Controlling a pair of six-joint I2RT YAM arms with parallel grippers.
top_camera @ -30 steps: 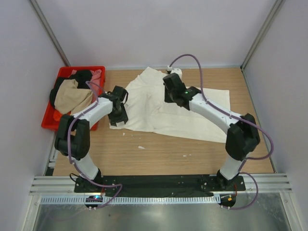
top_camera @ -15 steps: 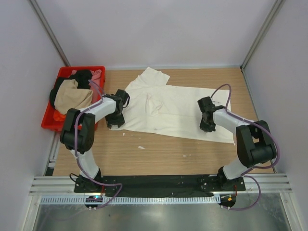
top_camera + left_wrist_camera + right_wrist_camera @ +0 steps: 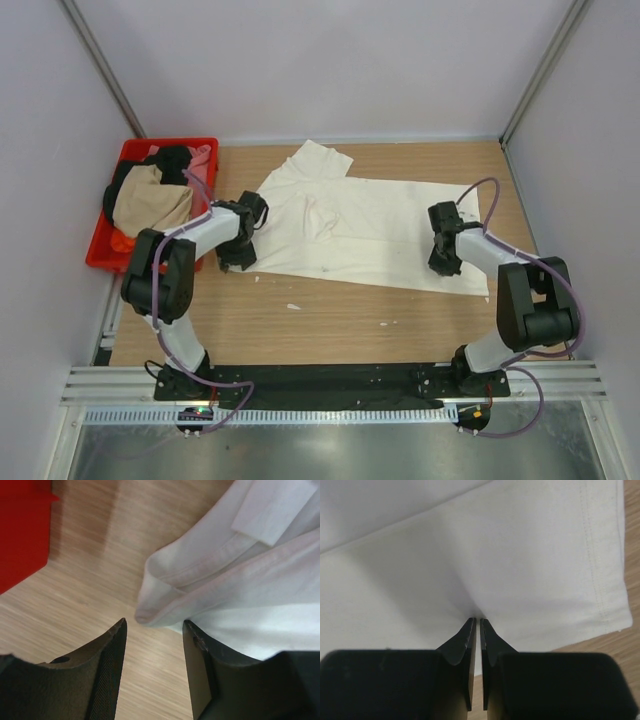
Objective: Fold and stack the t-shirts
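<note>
A large cream t-shirt (image 3: 360, 225) lies spread flat across the wooden table, one sleeve toward the back. My left gripper (image 3: 238, 262) stands open at the shirt's near-left corner. In the left wrist view its fingers (image 3: 155, 622) straddle bare wood just short of the rolled hem (image 3: 165, 600), with nothing between them. My right gripper (image 3: 443, 262) sits low on the shirt's right end. Its jaws (image 3: 478, 619) are shut, resting on the flat cream cloth (image 3: 470, 545) close to the stitched hem. More t-shirts, tan (image 3: 150, 200), black (image 3: 175, 160) and pink (image 3: 203, 155), are heaped at the left.
The red plastic crate (image 3: 100, 255) holding the heap stands at the table's left edge, and its corner (image 3: 22, 535) shows in the left wrist view. Small white scraps (image 3: 292, 306) lie on the wood in front of the shirt. Grey walls close in both sides and the back.
My right gripper has travelled from the shirt's back middle out to its right end. The left gripper has shifted slightly to the near-left corner.
</note>
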